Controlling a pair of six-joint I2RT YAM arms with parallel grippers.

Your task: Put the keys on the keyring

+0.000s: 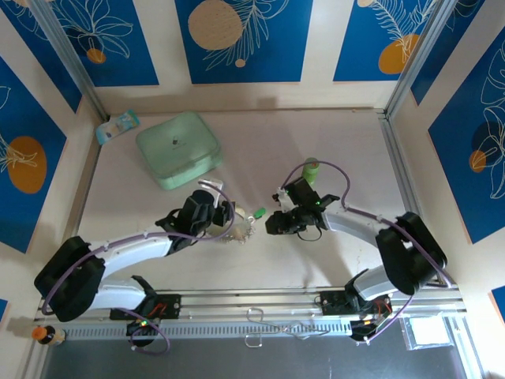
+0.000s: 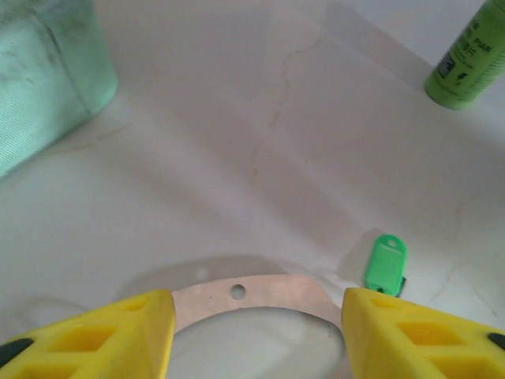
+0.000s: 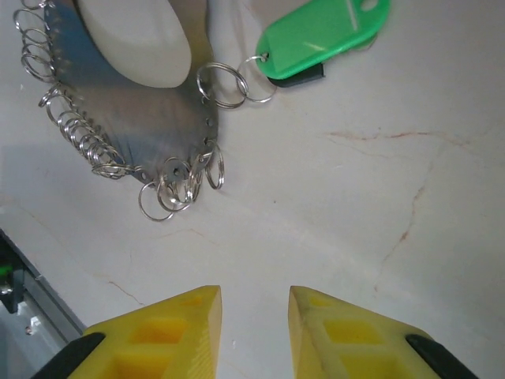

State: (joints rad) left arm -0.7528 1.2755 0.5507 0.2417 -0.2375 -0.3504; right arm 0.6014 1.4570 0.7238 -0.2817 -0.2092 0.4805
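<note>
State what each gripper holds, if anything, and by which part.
Right gripper: nothing; its jaws stand apart above the table. Left gripper: it straddles the keyring's metal band; whether it grips it cannot be told.

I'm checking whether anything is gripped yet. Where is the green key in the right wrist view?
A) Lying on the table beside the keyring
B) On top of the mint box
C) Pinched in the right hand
A: the green key lies flat on the table beside the keyring, ahead of the right hand, which holds nothing.
</note>
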